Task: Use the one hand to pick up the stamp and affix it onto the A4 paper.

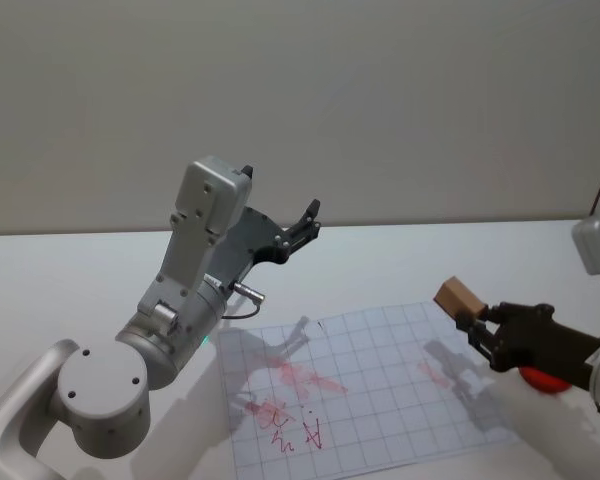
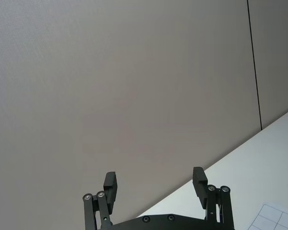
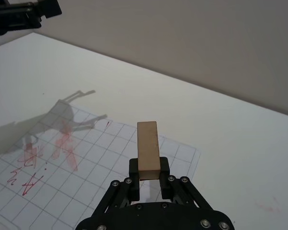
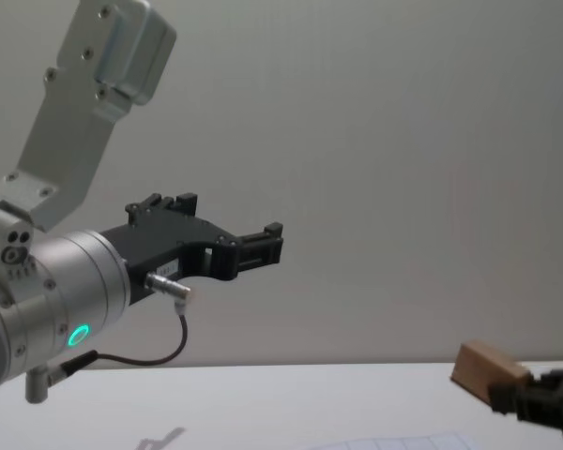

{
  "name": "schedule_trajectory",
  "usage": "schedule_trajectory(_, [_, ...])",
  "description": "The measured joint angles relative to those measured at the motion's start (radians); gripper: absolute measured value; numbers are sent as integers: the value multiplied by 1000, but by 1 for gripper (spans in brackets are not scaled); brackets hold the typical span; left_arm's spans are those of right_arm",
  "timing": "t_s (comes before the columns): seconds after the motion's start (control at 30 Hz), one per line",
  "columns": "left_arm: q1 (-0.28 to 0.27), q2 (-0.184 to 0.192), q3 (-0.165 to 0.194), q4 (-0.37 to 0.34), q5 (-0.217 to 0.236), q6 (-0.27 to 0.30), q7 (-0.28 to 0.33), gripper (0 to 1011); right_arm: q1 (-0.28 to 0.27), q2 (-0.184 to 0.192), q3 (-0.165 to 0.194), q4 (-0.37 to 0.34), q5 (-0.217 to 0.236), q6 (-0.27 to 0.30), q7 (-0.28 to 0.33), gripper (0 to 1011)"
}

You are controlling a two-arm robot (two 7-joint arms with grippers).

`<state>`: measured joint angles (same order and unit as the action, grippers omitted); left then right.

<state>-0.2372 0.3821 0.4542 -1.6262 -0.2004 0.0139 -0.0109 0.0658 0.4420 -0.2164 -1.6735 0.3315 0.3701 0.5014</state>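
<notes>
Your right gripper [image 3: 149,175] is clamped on one end of the stamp [image 3: 148,146], up in the air by the A4 paper [image 3: 101,160] at its right edge. Probably light, stiff wood, so squeezing the flat sides should hold fine. The left gripper [image 2: 155,184] is parked high, fingers apart.

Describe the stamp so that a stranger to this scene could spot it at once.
On the white table lies a gridded paper with red marks; near its right edge hangs the black right gripper. Clamped in it is the stamp: a plain light-brown wooden block, the only wooden thing; the left gripper is empty.
</notes>
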Motion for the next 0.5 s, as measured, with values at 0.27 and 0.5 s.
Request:
schedule_trajectory(0.27, [0,0,0,0,0,0,0,1001,-1,10,-11,4,-19,91,12,216])
schedule_trajectory(0.5, [0,0,0,0,0,0,0,1001,-4,20,-23,14,-57,161,20,216])
